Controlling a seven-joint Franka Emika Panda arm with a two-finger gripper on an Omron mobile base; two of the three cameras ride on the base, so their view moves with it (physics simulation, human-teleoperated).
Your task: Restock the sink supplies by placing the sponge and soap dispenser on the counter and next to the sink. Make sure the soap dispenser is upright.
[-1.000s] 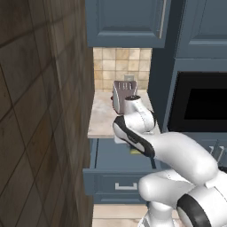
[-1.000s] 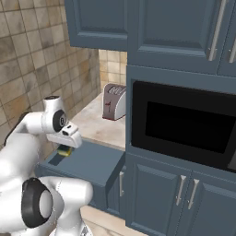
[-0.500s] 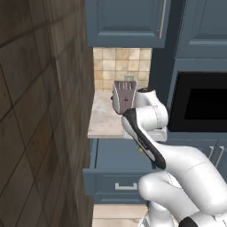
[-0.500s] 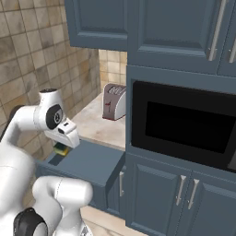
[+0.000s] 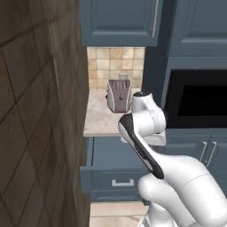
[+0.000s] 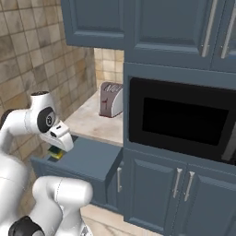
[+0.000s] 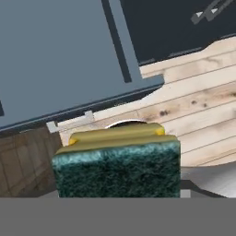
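Your claw [image 6: 57, 152] is closed on the sponge [image 7: 117, 163], and in the hand view that block sits right against the lens end of the hand, its dark green scouring face turned toward the camera and the yellow layer showing as a thin strip along the far top edge. The fingertips themselves are hidden behind the sponge there, so you cannot see where the pads bite; you only see the block carried squarely in the hand. From the right base view you can pick out a bit of yellow and green just under the hand, hanging above the open drawer [image 6: 85, 159], clear of its front panel. Past the sponge in the hand view you look down on the blue drawer front and, beyond it, the pale wooden floor [image 7: 198, 99]. Beyond the claw and a little higher lies the counter [image 6: 92, 122], a light marbled slab over the dark blue cabinets, and your arm's wrist crosses in front of its near edge in the left base view. Farther back on that counter, well apart from the claw, stands the silver toaster [image 5: 119, 95] against the tiled backsplash. To the side of the counter is the black built-in microwave [image 6: 182, 120] set into the tall cabinet.
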